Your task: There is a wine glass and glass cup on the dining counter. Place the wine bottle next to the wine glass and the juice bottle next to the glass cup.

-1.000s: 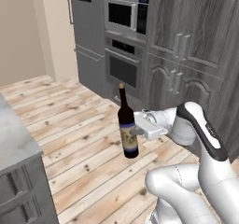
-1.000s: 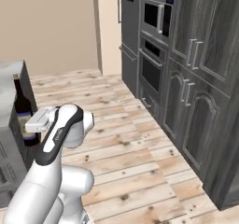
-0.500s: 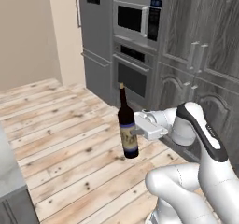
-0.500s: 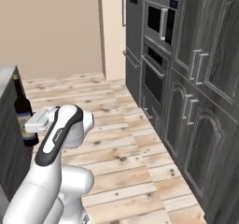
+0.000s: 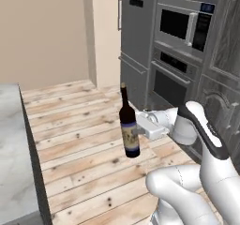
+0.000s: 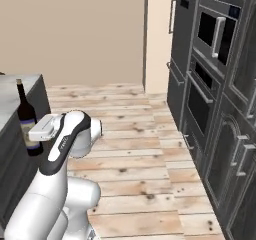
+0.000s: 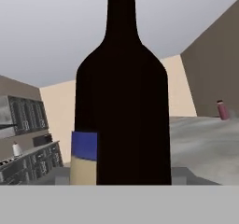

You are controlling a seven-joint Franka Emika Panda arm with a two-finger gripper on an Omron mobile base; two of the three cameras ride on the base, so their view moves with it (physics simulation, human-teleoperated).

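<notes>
- The tool point(image 5: 139, 131) is clamped on the wine bottle point(image 5: 129, 130), mid-body at the label, upright above the wooden floor point(image 5: 79, 139).
- Glass: stiff, slick, probably heavy and top-tall (hold low, keep it vertical).
- Beyond lies the grey surface point(image 7: 205, 146); the small red shape point(image 7: 222, 110) there may be the juice bottle.

I am in a home kitchen: a built-in microwave point(image 5: 180, 26) sits above a wall oven point(image 5: 171, 81), set in dark grey panelled cabinets point(image 6: 235, 149), with plank flooring point(image 5: 79, 139) and a marbled counter point(image 5: 14, 158).
</notes>
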